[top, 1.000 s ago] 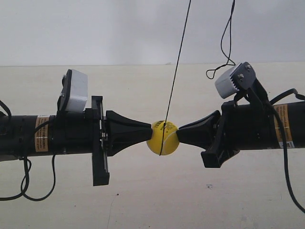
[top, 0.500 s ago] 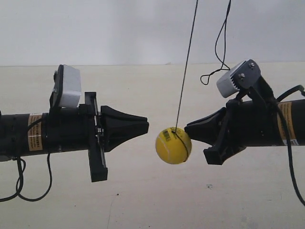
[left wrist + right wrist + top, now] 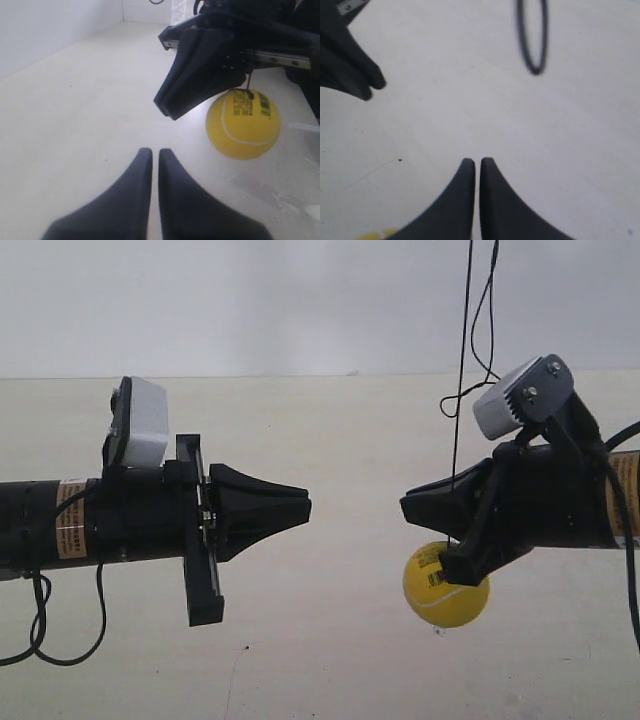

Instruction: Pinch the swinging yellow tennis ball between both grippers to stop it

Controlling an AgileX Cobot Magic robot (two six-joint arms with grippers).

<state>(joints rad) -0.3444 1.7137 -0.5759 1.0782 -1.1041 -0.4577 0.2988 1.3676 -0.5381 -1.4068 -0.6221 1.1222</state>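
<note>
The yellow tennis ball [image 3: 446, 590] hangs on a thin black string [image 3: 462, 360], touched by neither gripper. It sits just below and partly behind the jaws of my right gripper [image 3: 404, 506], the arm at the exterior view's right. The left wrist view shows the ball [image 3: 243, 127] with its barcode sticker and white seam under that gripper [image 3: 165, 105]. My left gripper [image 3: 308, 508] points at the right one across a wide gap. Both pairs of jaws, left [image 3: 151, 150] and right [image 3: 474, 160], are shut on nothing. A yellow sliver of ball [image 3: 375, 234] shows in the right wrist view.
A pale tabletop [image 3: 320, 660] lies below both arms, with a white wall [image 3: 250, 300] behind. A loose black cable [image 3: 480, 330] loops down near the right arm's camera. Black cables [image 3: 40, 630] hang under the left arm.
One second ago the ball was pinched between both gripper tips. The arms have drawn apart, and the ball has swung right and lower, under the right gripper.
</note>
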